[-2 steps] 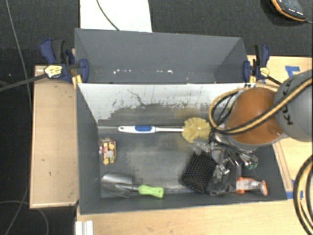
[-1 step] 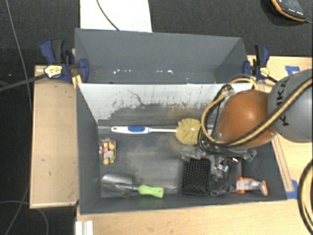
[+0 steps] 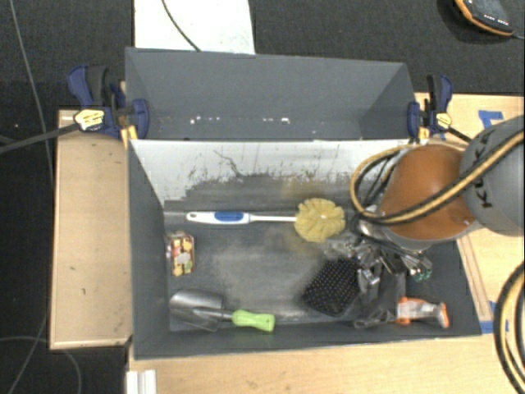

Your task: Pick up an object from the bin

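Observation:
My gripper [image 3: 371,276] hangs low in the bin's right front part, under the arm's orange cover. It sits right beside a black bristly brush [image 3: 331,287], at that brush's right edge. A small orange and white object [image 3: 420,311] lies just right of the gripper on the bin floor. A dish brush with a yellowish round head [image 3: 320,218] and a white and blue handle lies behind the gripper, its head close to the gripper's upper left.
A metal scoop with a green handle [image 3: 220,313] lies along the front left. A small colourful packet [image 3: 180,253] rests against the left wall. The arm with its cables covers the bin's right side.

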{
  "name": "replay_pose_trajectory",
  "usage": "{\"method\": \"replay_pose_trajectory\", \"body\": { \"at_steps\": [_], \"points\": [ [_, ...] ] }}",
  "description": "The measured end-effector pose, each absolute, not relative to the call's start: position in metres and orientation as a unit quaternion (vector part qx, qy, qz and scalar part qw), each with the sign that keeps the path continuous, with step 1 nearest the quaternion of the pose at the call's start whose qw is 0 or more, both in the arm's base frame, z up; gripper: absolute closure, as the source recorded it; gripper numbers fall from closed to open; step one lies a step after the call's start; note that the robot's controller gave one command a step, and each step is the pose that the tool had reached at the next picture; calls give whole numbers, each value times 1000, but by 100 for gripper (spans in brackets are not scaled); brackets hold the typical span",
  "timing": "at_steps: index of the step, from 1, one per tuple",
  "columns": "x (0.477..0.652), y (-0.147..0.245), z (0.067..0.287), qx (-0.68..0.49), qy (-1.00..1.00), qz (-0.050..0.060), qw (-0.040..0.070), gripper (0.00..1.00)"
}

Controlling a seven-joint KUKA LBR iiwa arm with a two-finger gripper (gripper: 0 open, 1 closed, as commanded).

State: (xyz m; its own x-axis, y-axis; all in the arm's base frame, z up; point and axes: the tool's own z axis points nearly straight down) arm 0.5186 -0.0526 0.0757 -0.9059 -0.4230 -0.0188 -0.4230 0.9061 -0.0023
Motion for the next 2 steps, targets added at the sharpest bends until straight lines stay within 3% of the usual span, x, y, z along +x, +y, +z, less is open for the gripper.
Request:
{"method": "replay_pose_trajectory", "body": {
  "at_steps": [2],
  "points": [
    [519,-52,79,-217,976,1,10,100]
  ]
}}
